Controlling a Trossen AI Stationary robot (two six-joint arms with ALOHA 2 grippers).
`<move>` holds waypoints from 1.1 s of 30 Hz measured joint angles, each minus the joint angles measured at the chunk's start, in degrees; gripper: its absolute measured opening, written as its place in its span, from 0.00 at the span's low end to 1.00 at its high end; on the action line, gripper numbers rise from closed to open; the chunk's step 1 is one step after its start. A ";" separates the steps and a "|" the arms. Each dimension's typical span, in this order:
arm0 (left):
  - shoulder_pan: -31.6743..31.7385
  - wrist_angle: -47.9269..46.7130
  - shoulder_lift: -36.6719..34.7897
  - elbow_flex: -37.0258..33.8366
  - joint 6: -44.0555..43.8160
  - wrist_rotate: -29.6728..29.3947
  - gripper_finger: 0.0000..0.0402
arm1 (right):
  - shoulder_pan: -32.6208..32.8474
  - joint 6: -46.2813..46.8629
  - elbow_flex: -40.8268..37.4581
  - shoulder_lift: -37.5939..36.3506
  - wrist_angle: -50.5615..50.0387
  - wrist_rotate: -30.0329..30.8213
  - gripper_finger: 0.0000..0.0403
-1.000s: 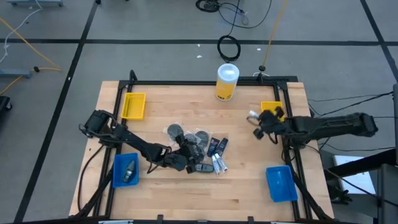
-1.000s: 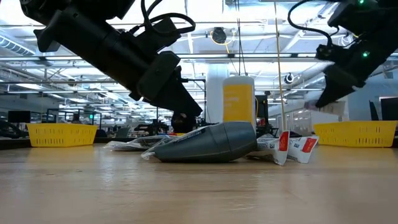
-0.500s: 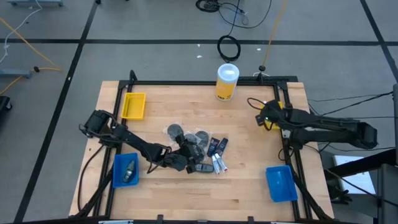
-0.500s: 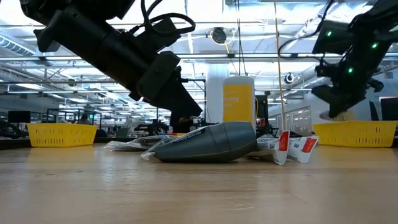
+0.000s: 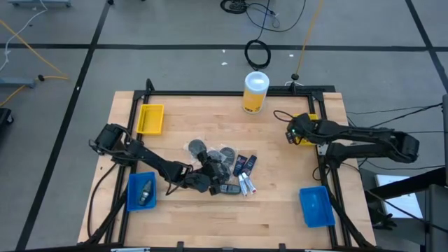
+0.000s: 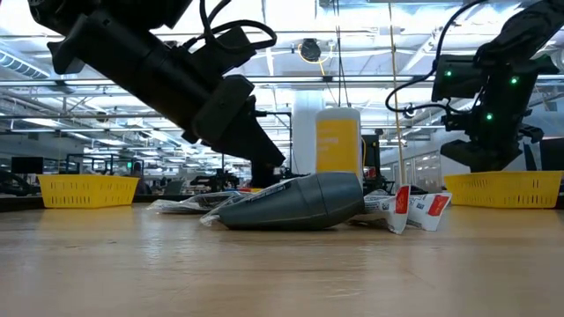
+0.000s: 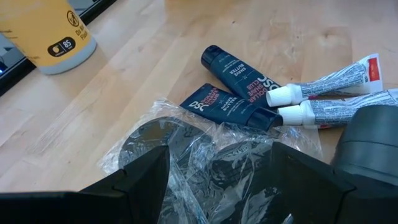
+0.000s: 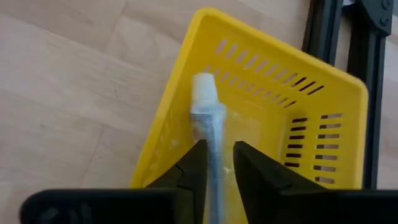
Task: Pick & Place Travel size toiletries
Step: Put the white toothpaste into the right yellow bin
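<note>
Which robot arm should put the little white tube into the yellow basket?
The right one, probably. Its hand is above the yellow basket with the white tube between its fingers. The left hand hovers open over the pile of toiletries mid-table, far from that basket.

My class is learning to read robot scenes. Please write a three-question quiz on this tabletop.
1. True or false: the right gripper is over the yellow bin.
2. What sits between the right fingers?
A. a white tube
B. a dark bottle
C. a sachet
3. Fill in: the left gripper hovers over wrapped dark ____.

Key:
1. True.
2. A.
3. Discs.
</note>
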 joint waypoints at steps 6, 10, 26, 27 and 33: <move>0.02 -0.53 0.00 0.00 -0.81 0.00 0.69 | 0.02 -1.29 0.00 -1.65 0.56 0.20 0.33; 0.02 -0.53 0.00 0.00 -0.83 0.00 0.69 | 0.13 -3.53 0.00 -4.83 1.44 0.16 0.39; 0.02 -0.44 -0.02 0.02 -0.96 -0.02 0.69 | 12.74 -13.73 -2.67 -21.76 20.09 -13.74 0.35; 0.02 -0.42 -0.02 0.02 -0.96 -0.02 0.69 | 13.62 -14.84 -3.80 -21.70 23.92 -16.20 0.35; 0.01 -0.40 -0.02 0.02 -1.16 -0.02 0.69 | 17.27 -23.11 -13.72 -20.16 53.23 -30.43 0.35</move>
